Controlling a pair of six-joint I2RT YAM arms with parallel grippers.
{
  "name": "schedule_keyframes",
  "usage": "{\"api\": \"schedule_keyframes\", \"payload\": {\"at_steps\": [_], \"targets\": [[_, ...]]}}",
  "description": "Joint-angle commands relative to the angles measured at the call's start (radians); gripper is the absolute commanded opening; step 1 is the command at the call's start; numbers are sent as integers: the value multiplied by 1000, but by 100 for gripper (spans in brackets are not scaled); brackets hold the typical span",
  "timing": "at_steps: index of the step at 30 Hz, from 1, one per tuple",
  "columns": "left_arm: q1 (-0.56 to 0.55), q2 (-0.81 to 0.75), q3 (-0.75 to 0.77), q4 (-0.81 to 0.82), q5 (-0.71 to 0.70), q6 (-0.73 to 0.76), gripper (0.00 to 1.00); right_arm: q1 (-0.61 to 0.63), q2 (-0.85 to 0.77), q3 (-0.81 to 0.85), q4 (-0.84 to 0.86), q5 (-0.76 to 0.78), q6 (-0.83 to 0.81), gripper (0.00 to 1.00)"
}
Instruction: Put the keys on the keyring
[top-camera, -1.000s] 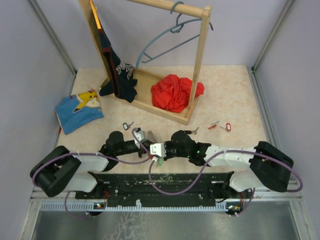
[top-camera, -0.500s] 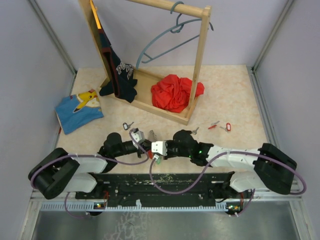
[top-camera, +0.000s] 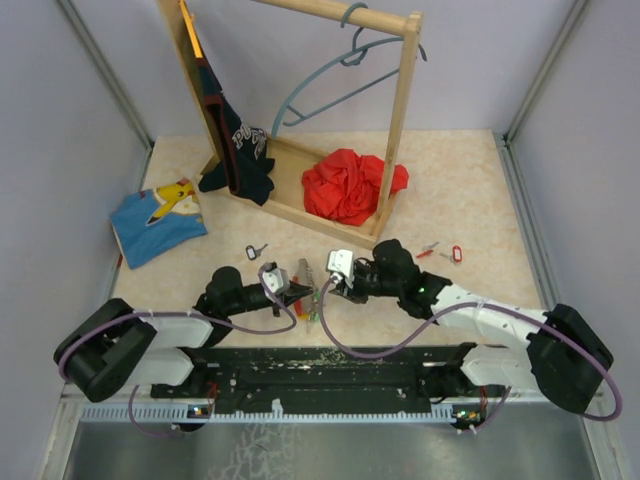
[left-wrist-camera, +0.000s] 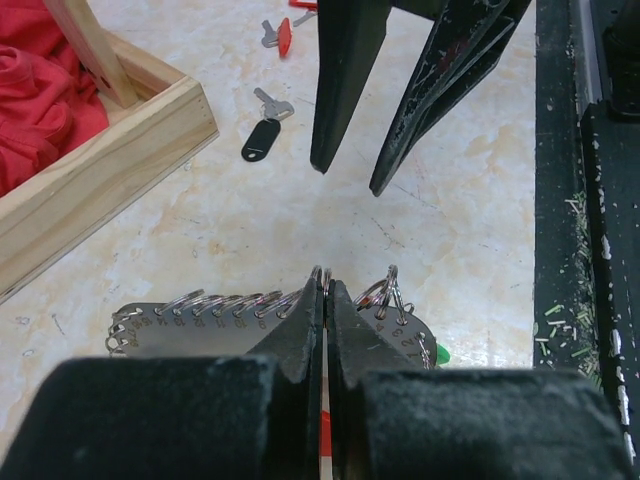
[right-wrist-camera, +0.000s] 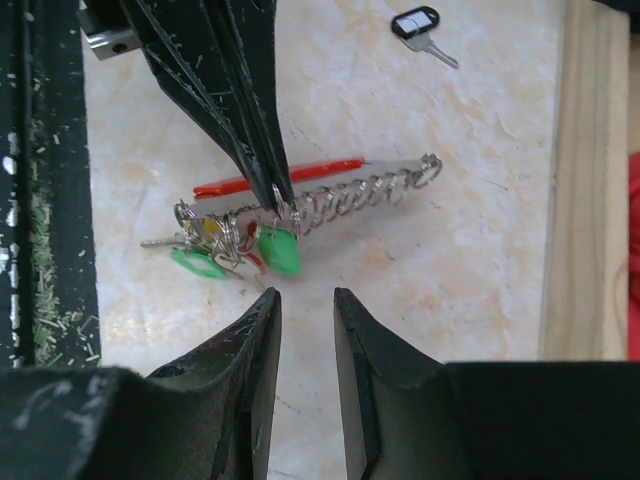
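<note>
The keyring (right-wrist-camera: 340, 200) was bright flat metal, its tabs (right-wrist-camera: 280, 250) glossy plastic (green ones shiniest); the table (right-wrist-camera: 450, 290) looked smooth and mottled.

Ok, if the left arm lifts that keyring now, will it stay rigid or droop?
Probably stays rigid: the keyring is a flat metal plate with rings along its edge, pinched partway along by the left pincer. Its green tabs would likely swing. Looks light, but bare metal may slip.

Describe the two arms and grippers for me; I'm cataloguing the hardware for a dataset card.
Both have chunky black joints and white link covers: left arm, right arm. A purple cable loops along each. The left gripper and right gripper have tapered black fingers, scuffed with pale specks. A green light shows on the right arm.
</note>
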Motion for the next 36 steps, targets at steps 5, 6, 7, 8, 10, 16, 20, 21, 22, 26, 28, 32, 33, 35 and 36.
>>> {"api": "schedule_keyframes", "payload": {"at_steps": [5,6,7,8,10,16,20,21,22,26,28,32,33,35,36], "targets": [[3,-14,-9,34,67,42,0,-32,130,6,233,-181,54,30],[3,-14,-10,36,70,44,0,-32,143,6,250,-185,54,30],[3,-14,-9,36,71,44,0,-32,155,8,266,-187,54,30],[3,-15,-10,37,73,44,0,-32,168,10,277,-191,55,30],[3,-16,-9,37,74,44,0,-32,192,20,290,-205,55,30],[3,-19,-10,38,77,42,0,-33,242,29,322,-233,67,29],[3,-23,-11,39,81,41,0,-32,259,31,331,-238,71,27],[3,-23,-10,39,86,41,0,-32,263,32,334,-239,71,26],[3,-23,-11,39,87,41,0,-32,266,31,336,-236,71,25],[3,-22,-12,39,89,42,0,-33,264,33,340,-232,69,17],[3,-21,-11,38,88,42,0,-32,260,34,335,-232,68,14],[3,-21,-11,36,90,44,0,-32,250,38,315,-227,60,2],[3,-21,-11,37,91,46,0,-32,248,37,312,-222,58,0],[3,-21,-11,36,97,51,0,-32,240,35,315,-210,57,0],[3,-23,-11,36,102,52,3,-32,237,31,321,-204,57,0]]}}
